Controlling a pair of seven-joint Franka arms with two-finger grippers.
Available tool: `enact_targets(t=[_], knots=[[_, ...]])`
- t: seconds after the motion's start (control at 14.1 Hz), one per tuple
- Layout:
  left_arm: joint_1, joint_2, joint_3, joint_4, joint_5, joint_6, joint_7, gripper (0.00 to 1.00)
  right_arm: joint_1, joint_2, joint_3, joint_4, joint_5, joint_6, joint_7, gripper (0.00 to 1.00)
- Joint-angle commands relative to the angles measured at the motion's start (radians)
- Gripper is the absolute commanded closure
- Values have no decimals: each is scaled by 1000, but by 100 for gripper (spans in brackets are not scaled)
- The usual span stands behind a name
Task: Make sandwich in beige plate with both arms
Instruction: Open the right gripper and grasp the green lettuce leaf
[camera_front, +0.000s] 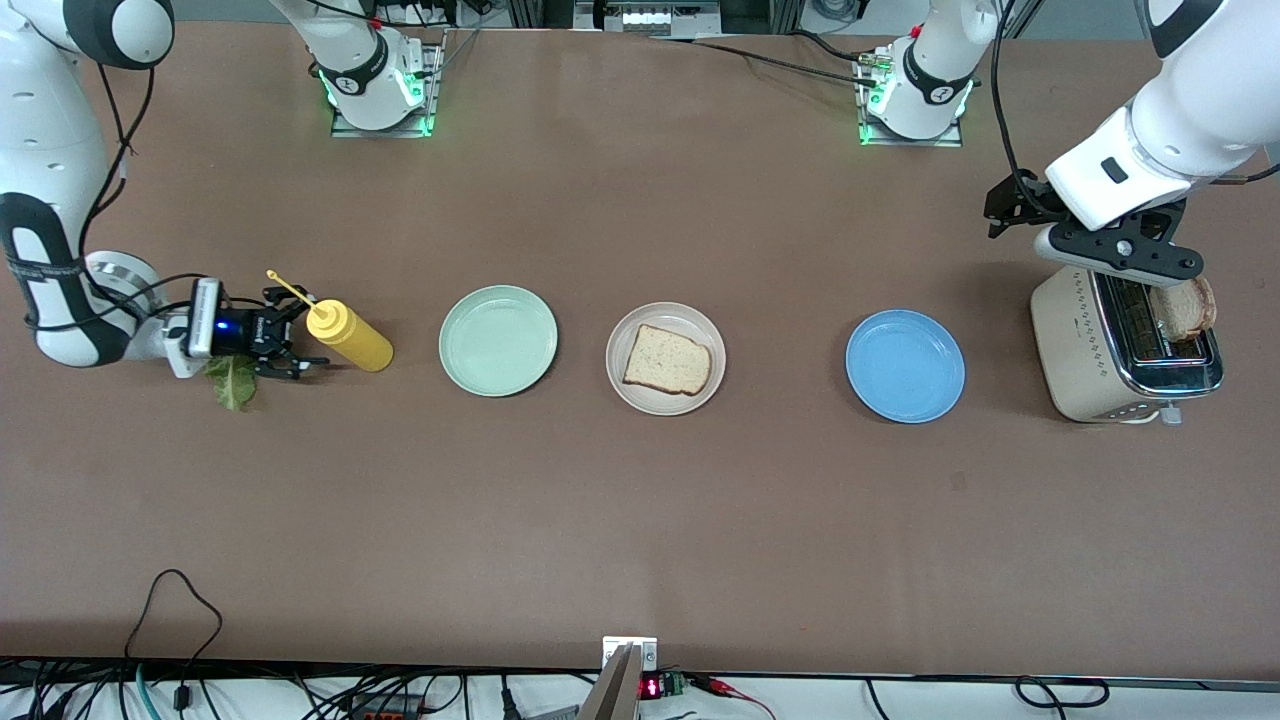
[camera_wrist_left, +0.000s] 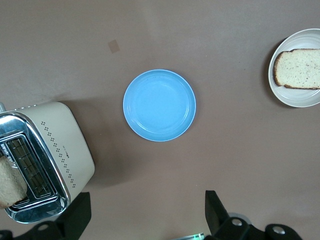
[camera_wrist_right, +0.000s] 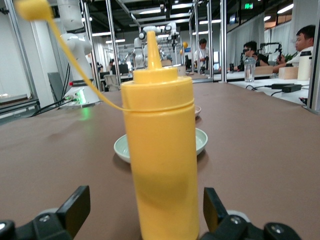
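Right hand spread beside mustard bottle; left hand spread; beige plate holds 1 bread slice.

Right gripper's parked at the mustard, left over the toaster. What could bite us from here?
1. The open right gripper flanks the upright mustard bottle; a sideways pull-out may topple it.
2. The lettuce lies partly under that gripper, so it could get dragged.
3. The open left gripper sits off the bread in the toaster; a descent might hit the toaster.
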Motion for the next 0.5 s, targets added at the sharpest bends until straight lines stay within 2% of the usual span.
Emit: enact_targets(t=[0.0, 0.14, 0.43], knots=[[5, 3, -3, 17, 19, -24, -10, 0, 0, -116, -56, 16, -103, -4, 95, 0], [4, 3, -3, 18, 19, -23, -10, 0, 2, -166, -76, 58, -180, 22, 195, 0], [4, 5, -2, 18, 17, -24, -10, 0, 5, -249, -78, 129, -321, 84, 455, 0]])
